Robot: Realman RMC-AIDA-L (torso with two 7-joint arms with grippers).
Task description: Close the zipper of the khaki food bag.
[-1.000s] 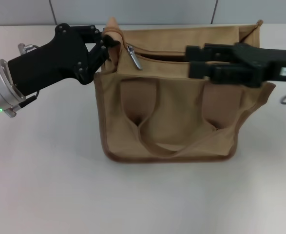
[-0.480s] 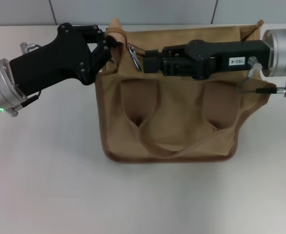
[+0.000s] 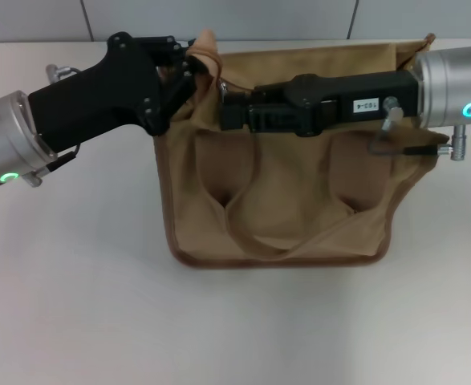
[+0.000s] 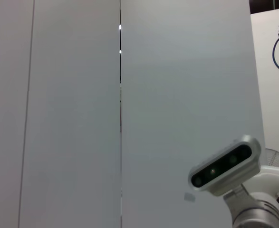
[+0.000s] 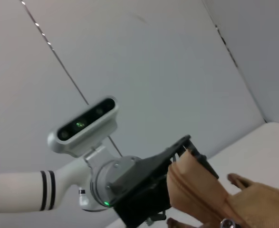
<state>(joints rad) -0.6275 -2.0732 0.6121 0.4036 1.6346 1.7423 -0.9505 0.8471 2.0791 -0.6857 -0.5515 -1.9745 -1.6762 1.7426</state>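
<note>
Pinching the khaki food bag (image 3: pixel 275 192)'s soft canvas corner at ten o'clock, left gripper (image 3: pixel 188 68); right gripper (image 3: pixel 229 110) reaches the zipper (image 3: pixel 239 80), fingers' state unclear

The only writing I can find is a small white sticker (image 3: pixel 365 104) on the black body of the right arm's hand (image 3: pixel 229 110), seen from the head camera. It carries a short dark code that looks like digits with a dash, something like "182-4", though the characters are too small to read with certainty. Nothing readable shows on the khaki food bag (image 3: pixel 283 204) or in either wrist view.
</note>
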